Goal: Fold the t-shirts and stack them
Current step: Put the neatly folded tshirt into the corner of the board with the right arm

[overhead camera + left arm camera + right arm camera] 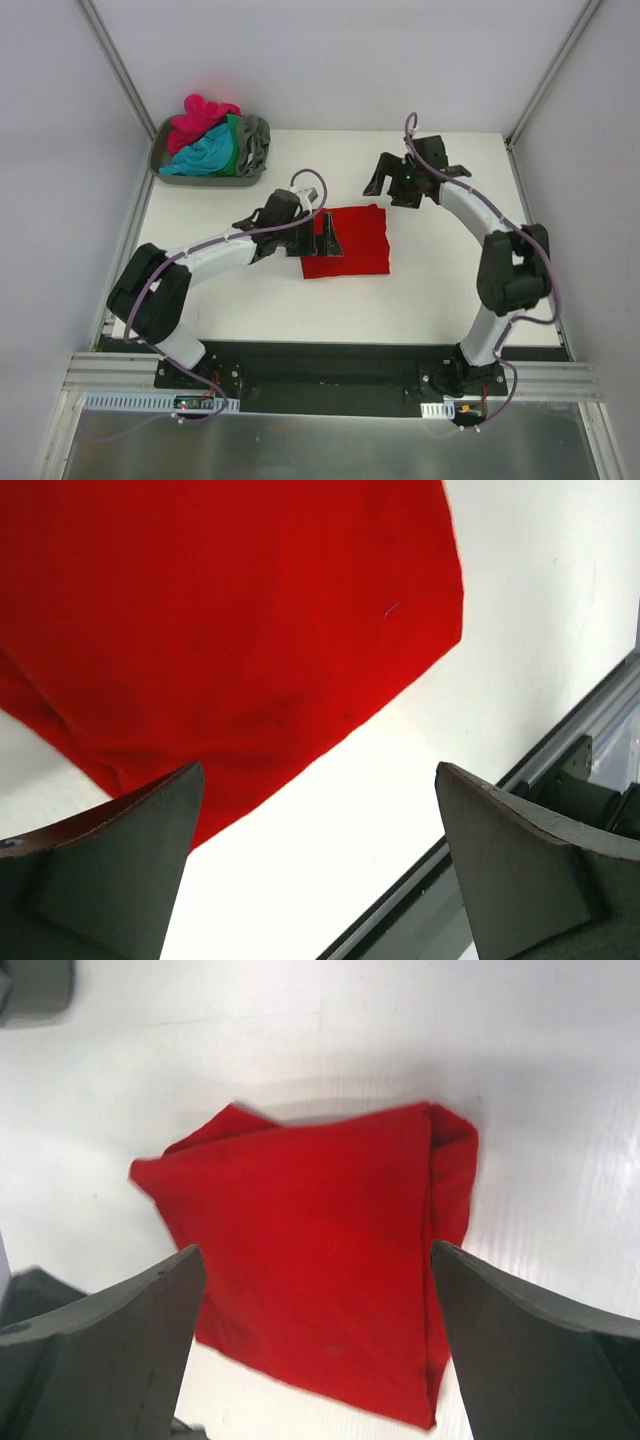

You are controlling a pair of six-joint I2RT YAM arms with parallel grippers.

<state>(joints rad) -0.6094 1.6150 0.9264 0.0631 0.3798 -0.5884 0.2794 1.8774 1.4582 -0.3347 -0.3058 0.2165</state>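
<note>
- The smooth white desk carries everything. We judge that cloth slides on it more easily than it lifts, so a low sideways push would crumple a fold instead of picking it up.
- The shallow grey plastic tray sits at the far left corner of the desk. It holds a magenta-pink t-shirt, a teal-blue t-shirt, a green t-shirt and a grey t-shirt, all bundled in one heap. Pulling one out could drag its neighbours along or tug the light tray towards the desk's edge.
- The bright red cloth t-shirt lies folded into a rough square in the middle of the desk, well apart from the tray. In the right wrist view its layers do not line up: a strip of lower layer shows along one side and a corner pokes out. A grip that catches only the top layer would open the fold.
- The left arm's fingers stand wide apart and empty over the red shirt's left edge. They do not touch it. A sideways retreat lower down could snag that edge.
- The right arm's fingers are also spread wide and empty, above the desk beyond the shirt's far edge. If both arms reach for this small square together, they could collide.
</note>
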